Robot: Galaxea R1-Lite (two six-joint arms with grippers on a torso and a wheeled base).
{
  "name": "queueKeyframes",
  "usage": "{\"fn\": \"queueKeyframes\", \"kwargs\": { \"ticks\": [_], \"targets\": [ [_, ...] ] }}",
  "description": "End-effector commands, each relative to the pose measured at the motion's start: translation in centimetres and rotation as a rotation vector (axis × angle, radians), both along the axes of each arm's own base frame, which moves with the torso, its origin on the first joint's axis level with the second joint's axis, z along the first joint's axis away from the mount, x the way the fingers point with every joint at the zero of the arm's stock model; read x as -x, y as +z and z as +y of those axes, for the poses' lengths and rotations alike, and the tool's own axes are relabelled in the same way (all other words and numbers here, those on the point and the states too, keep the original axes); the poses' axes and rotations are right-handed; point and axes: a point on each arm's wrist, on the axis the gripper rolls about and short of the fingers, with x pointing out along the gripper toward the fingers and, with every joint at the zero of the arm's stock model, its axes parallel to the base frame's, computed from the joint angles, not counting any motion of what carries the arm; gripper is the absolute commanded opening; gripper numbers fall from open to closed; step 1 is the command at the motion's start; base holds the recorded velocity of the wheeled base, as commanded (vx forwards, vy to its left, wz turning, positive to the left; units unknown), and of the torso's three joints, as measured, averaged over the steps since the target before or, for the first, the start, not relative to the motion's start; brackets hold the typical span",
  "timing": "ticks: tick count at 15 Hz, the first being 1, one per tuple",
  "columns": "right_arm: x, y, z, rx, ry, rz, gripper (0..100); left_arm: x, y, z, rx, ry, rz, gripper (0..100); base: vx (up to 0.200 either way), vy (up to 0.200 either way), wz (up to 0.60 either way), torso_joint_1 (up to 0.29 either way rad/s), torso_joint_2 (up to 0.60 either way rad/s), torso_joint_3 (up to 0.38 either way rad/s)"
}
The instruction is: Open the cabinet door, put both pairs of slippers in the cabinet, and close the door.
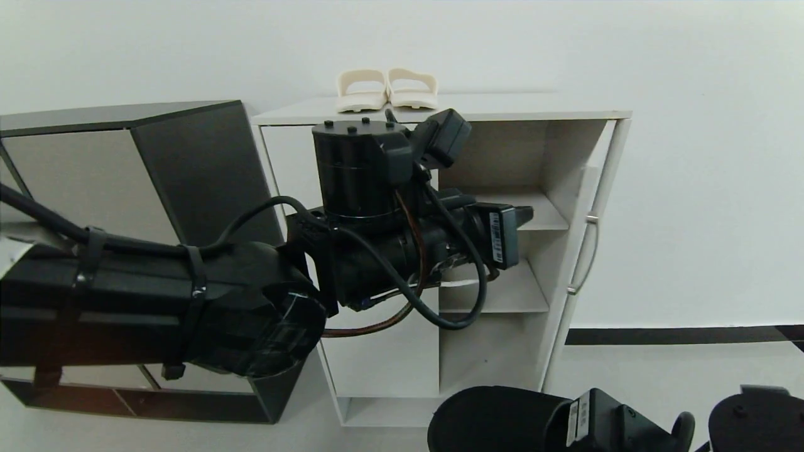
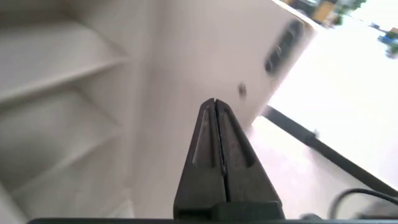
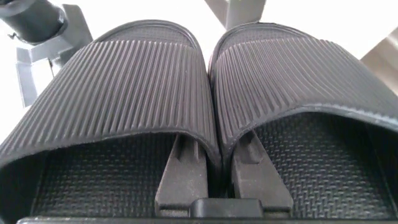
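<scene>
Cabinet door (image 1: 590, 207) stands open, swung out at the right side of the white cabinet (image 1: 490, 108), with its curved metal handle (image 1: 587, 254) facing outward. The open compartment exposes three shelves (image 1: 502, 295), all bare in the parts that show.

Cream slippers (image 1: 386, 91) sit side by side on the cabinet top, near its rear edge, against the wall.

Black slippers (image 3: 143, 81) are held as a pair, side by side with their inner edges touching. The right tool (image 3: 214, 174) has one finger inside each slipper under the ribbed strap, and it pinches the two adjoining inner walls between its fingers.

The left arm (image 1: 377, 238) reaches across the front of the cabinet, its wrist level with the upper shelves of the open compartment. The left tool (image 2: 216, 143) is pressed together with nothing between its fingers. In the left wrist view it points past the shelves towards the inner face of the open door and the floor.

A dark cabinet (image 1: 188, 163) stands just beside the white cabinet on the left.
</scene>
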Motion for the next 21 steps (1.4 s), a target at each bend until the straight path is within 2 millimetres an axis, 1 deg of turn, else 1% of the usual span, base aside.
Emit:
{"fn": "queueKeyframes", "kwargs": {
  "ticks": [1, 2, 3, 4, 5, 6, 7, 8, 9, 10, 11, 12, 13, 14, 15, 16, 17, 18, 19, 20, 21],
  "targets": [
    [0.0, 0.2, 0.1, -0.009, -0.001, 0.000, 0, 0.4, -0.4, -1.0, -0.004, -0.027, 0.003, 0, -0.200, 0.000, 0.00, 0.002, 0.00, 0.002],
    [-0.5, 0.2, 0.3, -0.010, -0.018, 0.003, 0, 0.4, -0.4, -0.9, -0.004, -0.022, 0.003, 0, -0.200, 0.000, 0.00, -0.002, 0.00, 0.002],
    [-1.2, 0.4, 0.5, -0.016, -0.041, 0.001, 0, 0.3, -0.3, -0.5, 0.001, -0.011, -0.002, 0, 0.000, 0.000, 0.00, 0.000, 0.00, 0.000],
    [-2.7, 0.5, 0.5, -0.022, -0.108, -0.009, 0, 0.3, -0.1, 0.5, 0.013, 0.041, -0.018, 0, 0.000, 0.000, 0.00, 0.000, 0.00, 0.000],
    [-3.7, 0.7, 0.5, -0.031, -0.162, -0.022, 0, 0.6, 0.0, 1.5, 0.003, 0.084, -0.030, 0, 0.000, 0.000, 0.00, 0.000, 0.00, 0.000],
    [-5.7, 0.7, 0.5, -0.043, -0.304, -0.034, 0, 2.2, 0.9, 4.7, -0.027, 0.160, -0.073, 0, 0.000, 0.000, 0.00, 0.000, 0.00, 0.000],
    [-7.0, 0.6, 0.8, -0.044, -0.407, -0.032, 0, 3.6, 1.9, 7.3, -0.030, 0.201, -0.113, 0, 0.000, 0.000, 0.00, 0.000, 0.00, 0.000],
    [-8.2, 0.4, 1.3, -0.038, -0.508, -0.041, 0, 5.0, 3.1, 10.1, -0.021, 0.279, -0.137, 0, 0.000, 0.000, 0.00, 0.000, 0.00, 0.000],
    [-9.4, 0.2, 1.7, -0.032, -0.605, -0.060, 0, 6.7, 4.0, 12.4, -0.032, 0.395, -0.134, 0, 0.000, 0.000, 0.00, 0.000, 0.00, 0.000],
    [-10.2, 0.3, 2.2, -0.038, -0.668, -0.072, 0, 8.7, 4.7, 14.4, -0.032, 0.489, -0.128, 0, 0.000, 0.000, 0.00, 0.000, 0.00, 0.000],
    [-11.1, 0.4, 2.6, -0.054, -0.732, -0.079, 0, 11.2, 5.3, 16.6, -0.029, 0.564, -0.127, 0, 0.000, 0.000, 0.00, 0.000, 0.00, 0.000],
    [-12.3, 0.6, 3.0, -0.086, -0.811, -0.081, 0, 14.6, 5.0, 20.5, -0.075, 0.670, -0.098, 0, 0.000, 0.000, 0.00, 0.000, 0.00, 0.000],
    [-13.2, 0.5, 2.8, -0.088, -0.870, -0.090, 0, 17.3, 3.8, 23.8, -0.172, 0.824, -0.073, 0, 0.000, 0.000, 0.00, 0.000, 0.00, 0.000],
    [-13.9, 0.4, 2.5, -0.085, -0.897, -0.095, 0, 19.7, 2.7, 25.6, -0.198, 0.935, -0.054, 0, 0.000, 0.000, 0.00, 0.000, 0.00, 0.000],
    [-13.9, 0.4, 2.4, -0.085, -0.900, -0.095, 0, 20.9, 2.0, 26.3, -0.198, 0.997, -0.054, 0, 0.000, 0.000, 0.00, 0.000, 0.00, 0.000],
    [-13.9, 0.4, 2.4, -0.083, -0.903, -0.095, 0, 23.7, -1.1, 27.6, -0.198, 1.201, -0.056, 0, 0.000, 0.000, 0.00, 0.000, 0.00, 0.000],
    [-13.9, 0.3, 2.3, -0.079, -0.904, -0.095, 0, 24.8, -2.7, 27.9, -0.197, 1.284, -0.054, 0, 0.000, 0.000, 0.00, 0.000, 0.00, 0.000],
    [-13.9, 0.2, 2.3, -0.075, -0.904, -0.095, 0, 26.3, -5.7, 27.9, -0.196, 1.353, -0.053, 0, 0.000, 0.000, 0.00, 0.000, 0.00, 0.000],
    [-13.9, 0.2, 2.3, -0.076, -0.905, -0.094, 0, 26.7, -6.8, 27.9, -0.195, 1.363, -0.053, 0, 0.000, 0.000, 0.00, 0.000, 0.00, 0.000],
    [-13.8, 0.0, 2.3, -0.068, -0.905, -0.092, 0, 27.7, -10.1, 27.9, -0.212, 1.366, -0.069, 0, 0.000, 0.000, 0.00, 0.000, 0.00, 0.000],
    [-13.8, 0.0, 2.3, -0.067, -0.903, -0.091, 0, 28.0, -12.0, 27.9, -0.231, 1.366, -0.075, 0, 0.000, 0.000, 0.00, 0.000, 0.00, 0.000]
  ]
}}
